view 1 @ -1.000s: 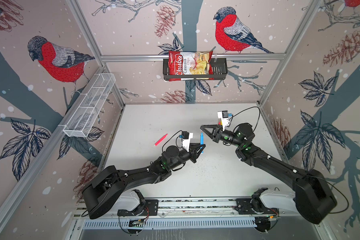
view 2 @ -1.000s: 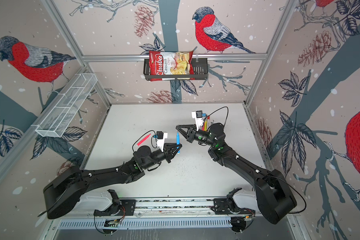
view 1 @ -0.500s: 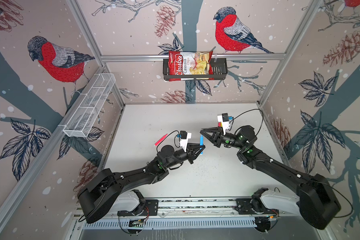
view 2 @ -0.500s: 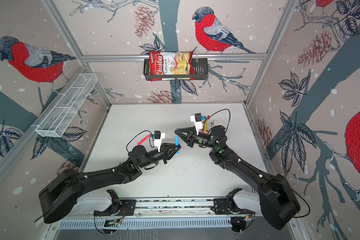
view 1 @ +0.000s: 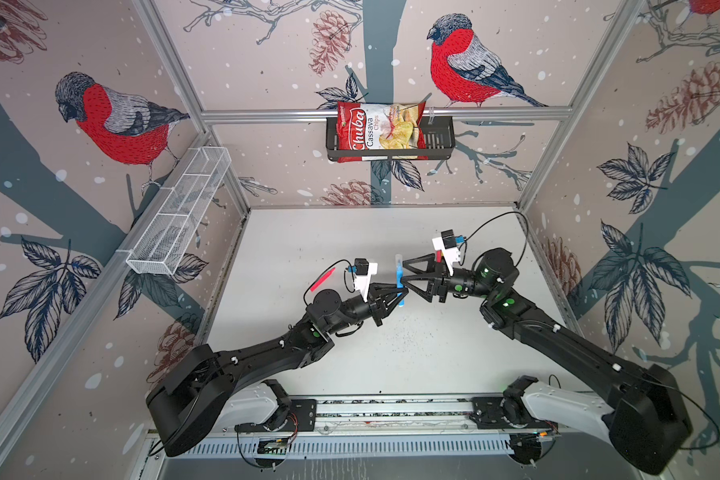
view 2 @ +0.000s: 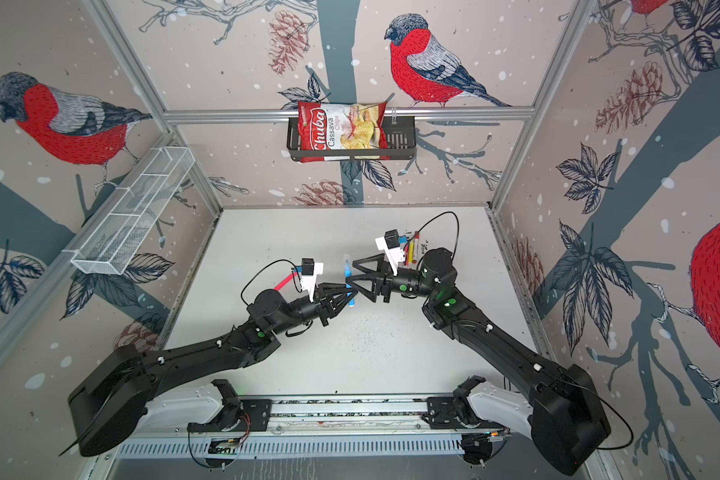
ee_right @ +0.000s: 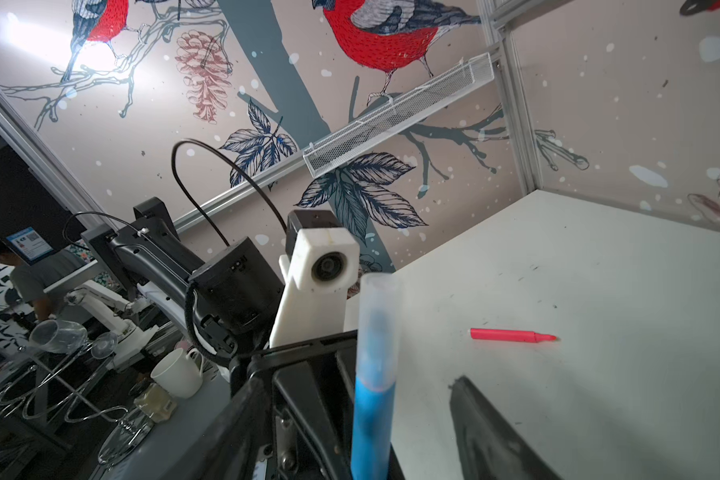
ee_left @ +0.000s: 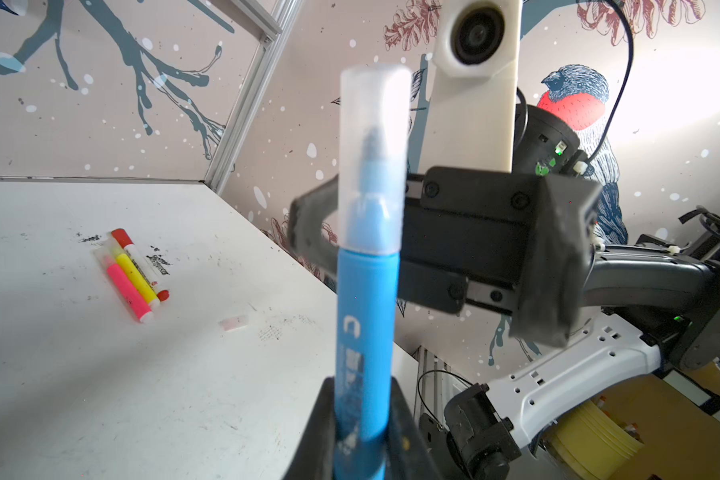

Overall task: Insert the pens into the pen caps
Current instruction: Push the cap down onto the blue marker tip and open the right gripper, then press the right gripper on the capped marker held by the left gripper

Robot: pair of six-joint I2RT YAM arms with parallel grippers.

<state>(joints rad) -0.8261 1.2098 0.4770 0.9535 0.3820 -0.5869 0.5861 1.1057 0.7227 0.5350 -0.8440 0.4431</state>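
Scuffed, ink-speckled white bench [view 1: 433, 353] between matte walls papered with birds and pinecones. Above its middle, pinched tight by the barrel in the left claw [view 1: 401, 291]: smooth cylindrical blue pen [ee_left: 364, 332], frosted translucent tube cap [ee_left: 373, 145] seated over the tip. Spread wide to either side of that cap, right claw [view 1: 406, 275]; flat on the bench nearby, slim pink pen [ee_right: 512, 335], tip bare.

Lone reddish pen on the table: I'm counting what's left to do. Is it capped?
No, in the right wrist view the reddish pen lies on the table with its pointed tip bare.
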